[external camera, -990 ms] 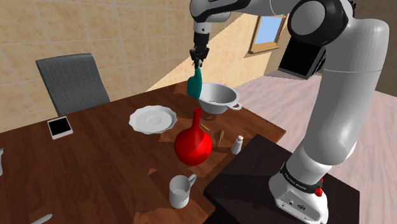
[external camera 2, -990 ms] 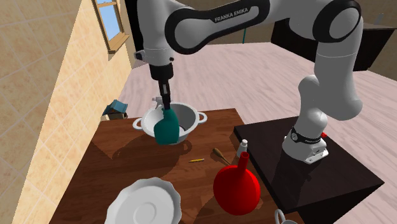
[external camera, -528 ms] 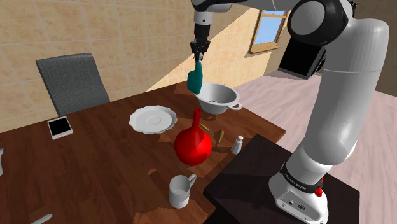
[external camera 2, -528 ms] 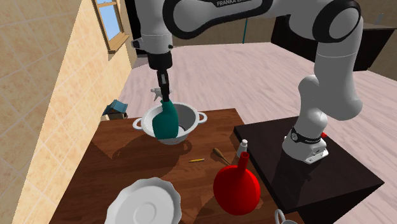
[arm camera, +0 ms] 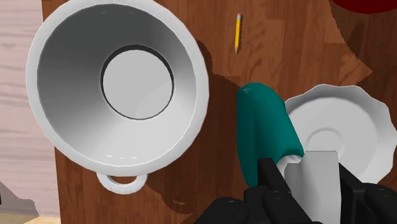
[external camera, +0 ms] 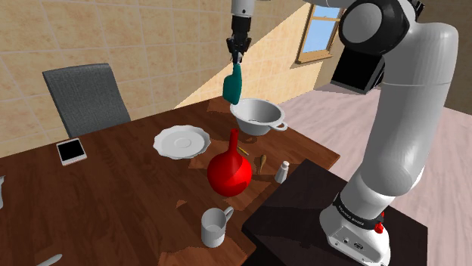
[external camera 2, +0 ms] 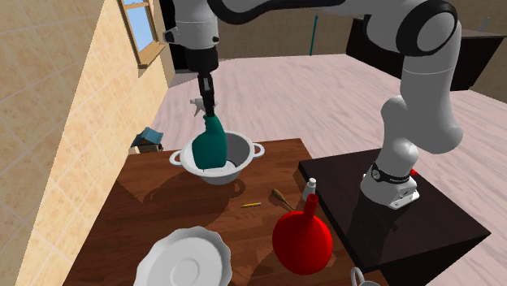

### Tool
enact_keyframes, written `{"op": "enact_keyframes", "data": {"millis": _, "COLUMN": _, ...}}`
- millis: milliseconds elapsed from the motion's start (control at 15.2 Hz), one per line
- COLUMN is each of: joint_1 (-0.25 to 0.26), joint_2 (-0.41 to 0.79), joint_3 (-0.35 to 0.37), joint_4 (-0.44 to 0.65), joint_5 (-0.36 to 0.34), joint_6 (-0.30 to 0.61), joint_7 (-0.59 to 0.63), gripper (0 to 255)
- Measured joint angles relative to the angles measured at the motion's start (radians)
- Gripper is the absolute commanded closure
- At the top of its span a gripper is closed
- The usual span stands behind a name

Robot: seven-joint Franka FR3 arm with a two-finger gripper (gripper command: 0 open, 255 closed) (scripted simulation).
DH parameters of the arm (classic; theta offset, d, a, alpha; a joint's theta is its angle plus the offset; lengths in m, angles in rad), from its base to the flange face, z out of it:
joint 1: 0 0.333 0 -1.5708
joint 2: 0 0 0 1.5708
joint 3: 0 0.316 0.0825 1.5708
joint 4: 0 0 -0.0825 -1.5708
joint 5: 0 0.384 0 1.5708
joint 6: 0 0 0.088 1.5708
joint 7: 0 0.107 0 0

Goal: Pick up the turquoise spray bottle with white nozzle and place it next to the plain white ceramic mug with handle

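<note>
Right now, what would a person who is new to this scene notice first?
The black gripper holds a teal spray bottle with a white nozzle up in the air, close to the white two-handled bowl on the brown table. A bright red round vase with a narrow neck stands between that bowl and the white mug.

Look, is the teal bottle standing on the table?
No. The spray bottle hangs in the air from the tool, well clear of the table.

Exterior views share the table (external camera: 113, 196) (wrist looks straight down).
</note>
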Motion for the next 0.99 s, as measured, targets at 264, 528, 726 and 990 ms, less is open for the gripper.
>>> {"op": "enact_keyframes", "data": {"millis": 264, "joint_1": -0.004, "joint_2": 0.013, "joint_3": -0.001, "joint_4": 0.075, "joint_5": 0.001, "joint_6": -0.062, "joint_7": -0.004, "gripper": 255}}
{"op": "enact_keyframes", "data": {"millis": 528, "joint_1": -0.006, "joint_2": 0.047, "joint_3": -0.001, "joint_4": 0.182, "joint_5": 0.003, "joint_6": -0.135, "joint_7": -0.003, "gripper": 255}}
{"op": "enact_keyframes", "data": {"millis": 726, "joint_1": -0.008, "joint_2": 0.067, "joint_3": -0.001, "joint_4": 0.254, "joint_5": 0.005, "joint_6": -0.187, "joint_7": -0.003, "gripper": 255}}
{"op": "enact_keyframes", "data": {"millis": 990, "joint_1": 0.010, "joint_2": 0.069, "joint_3": 0.005, "joint_4": 0.288, "joint_5": 0.003, "joint_6": -0.220, "joint_7": 0.020, "gripper": 255}}
